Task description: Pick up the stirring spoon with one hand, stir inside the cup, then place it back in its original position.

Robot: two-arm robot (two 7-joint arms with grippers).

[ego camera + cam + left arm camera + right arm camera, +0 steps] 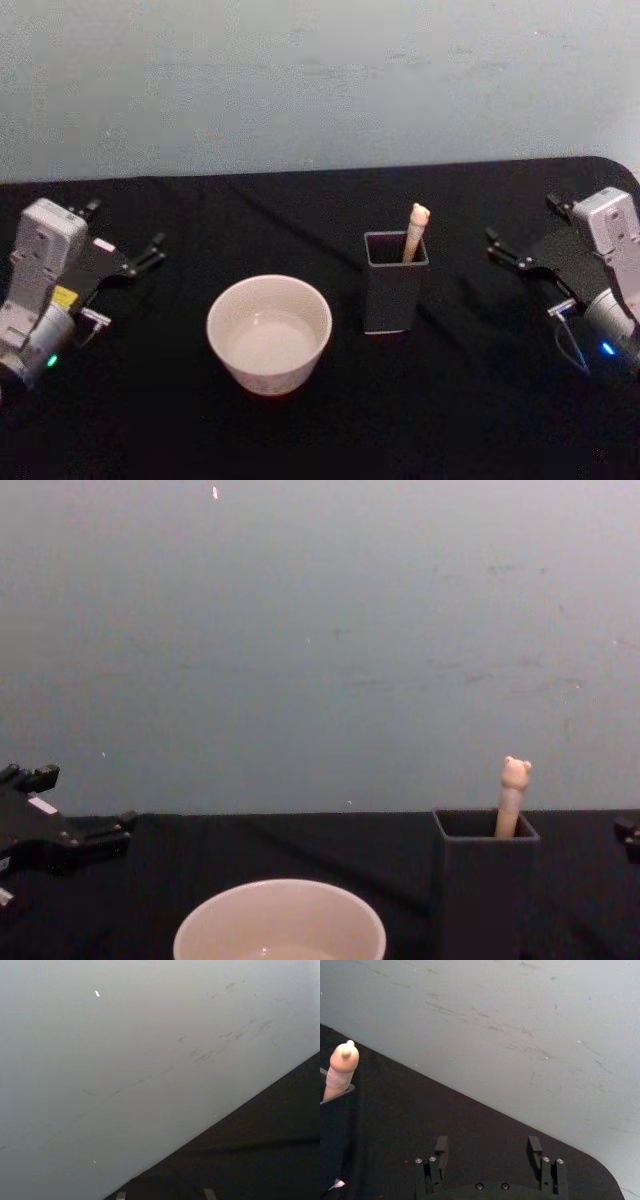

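The stirring spoon point(416, 232) stood bear-head up in the box holder point(394, 290) beside the cup point(269, 333), easy to grasp; the left pincer point(125, 232) and the right pincer point(525, 225) were wide open at the tabletop point(150, 420) sides

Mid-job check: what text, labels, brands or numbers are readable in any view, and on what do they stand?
No text can be read in any view.
White label on the left claw: too small to read.
Yellow sticker on the left wrist: blurred, unreadable.
Right claw: nothing legible.
The cup, holder and stirring spoon: no markings visible.
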